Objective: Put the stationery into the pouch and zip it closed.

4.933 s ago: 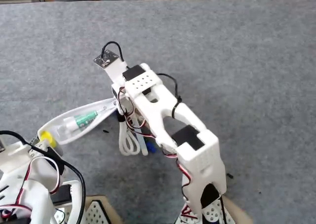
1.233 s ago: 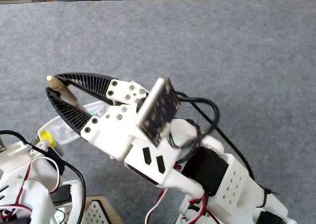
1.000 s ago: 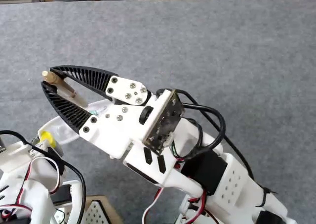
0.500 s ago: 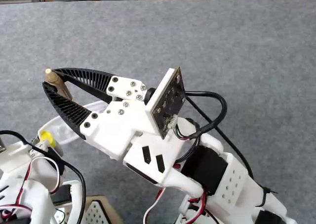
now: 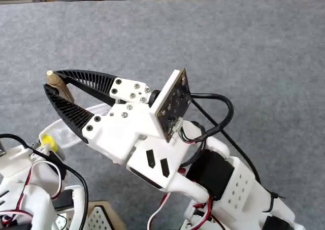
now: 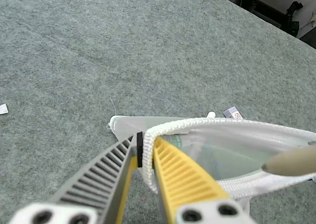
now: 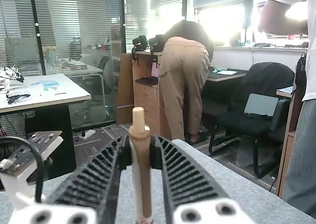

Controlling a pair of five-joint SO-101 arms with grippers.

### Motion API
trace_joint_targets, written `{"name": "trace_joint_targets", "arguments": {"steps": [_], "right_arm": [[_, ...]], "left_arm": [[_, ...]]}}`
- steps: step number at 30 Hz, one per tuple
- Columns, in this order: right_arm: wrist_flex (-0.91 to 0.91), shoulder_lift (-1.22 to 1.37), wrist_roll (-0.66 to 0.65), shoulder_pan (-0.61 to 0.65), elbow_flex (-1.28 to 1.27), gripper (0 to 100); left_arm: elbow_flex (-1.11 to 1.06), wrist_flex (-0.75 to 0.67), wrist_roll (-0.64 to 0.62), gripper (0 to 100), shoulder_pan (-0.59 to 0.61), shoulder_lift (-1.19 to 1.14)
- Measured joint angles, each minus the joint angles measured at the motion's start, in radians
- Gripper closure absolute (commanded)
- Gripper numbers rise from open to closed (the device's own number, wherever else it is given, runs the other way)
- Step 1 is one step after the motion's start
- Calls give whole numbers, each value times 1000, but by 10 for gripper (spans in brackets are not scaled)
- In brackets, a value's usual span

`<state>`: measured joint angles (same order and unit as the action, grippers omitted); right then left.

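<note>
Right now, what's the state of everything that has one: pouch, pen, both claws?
pouch: unzipped, mouth open, one rim pinched.
pen: gripped, tip at the pouch mouth, not yet released.
left claw: shut on the pouch rim.
right claw: shut on the pen.

table (image 5: 254,47): rough matt cloth | pouch (image 6: 232,150): clear glossy plastic, woven zip tape | pen (image 7: 139,174): smooth matt | right gripper (image 5: 50,81): ribbed matt plastic
</note>
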<state>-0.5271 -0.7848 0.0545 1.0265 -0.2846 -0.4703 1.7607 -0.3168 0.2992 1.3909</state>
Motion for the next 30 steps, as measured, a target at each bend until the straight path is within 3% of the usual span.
{"name": "trace_joint_targets", "arguments": {"steps": [6, 13, 27, 30], "right_arm": [[0, 0, 0, 0, 0, 979], [0, 0, 0, 0, 0, 786], [-69, -2, 0, -3, 0, 783], [-144, -32, 0, -84, 0, 783]], "left_arm": [[0, 0, 0, 971, 0, 0], [0, 0, 0, 971, 0, 0], [-2, 0, 0, 971, -2, 0], [-2, 0, 0, 971, -2, 0]]}}
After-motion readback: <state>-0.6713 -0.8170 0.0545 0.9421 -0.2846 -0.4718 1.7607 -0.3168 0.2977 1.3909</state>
